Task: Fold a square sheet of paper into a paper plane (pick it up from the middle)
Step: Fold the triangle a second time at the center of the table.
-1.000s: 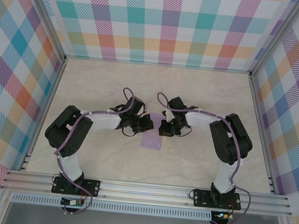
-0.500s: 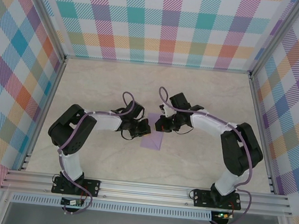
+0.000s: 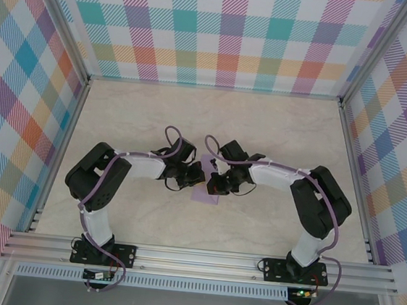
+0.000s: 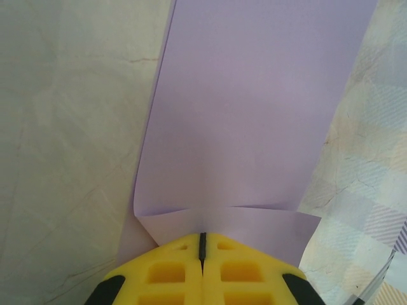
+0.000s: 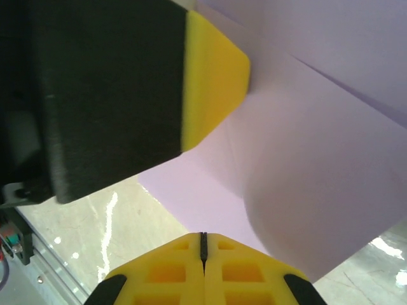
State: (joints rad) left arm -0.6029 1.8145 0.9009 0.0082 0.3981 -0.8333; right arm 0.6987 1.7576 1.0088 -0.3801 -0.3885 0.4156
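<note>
Pinching the square sheet of paper point(image 4: 254, 114) — left hand point(image 4: 202, 236), right hand point(image 5: 203, 236) both closed, overhead mostly hidden

Top view: bright & even, light from above. The pale marble-look bench point(image 3: 278, 131) has only small soft shadows near the middle, no glare. Pic is sharp.

Left wrist view: the thin lavender-purple paper sheet point(image 4: 254, 114) has a dim grey patch in its middle. The yellow left end effector point(image 4: 203, 238) is blurry, too close.

Right wrist view: the yellow right end effector point(image 5: 203, 236) is blurry too. White shiny spots on the bench, bottom left & right.
</note>
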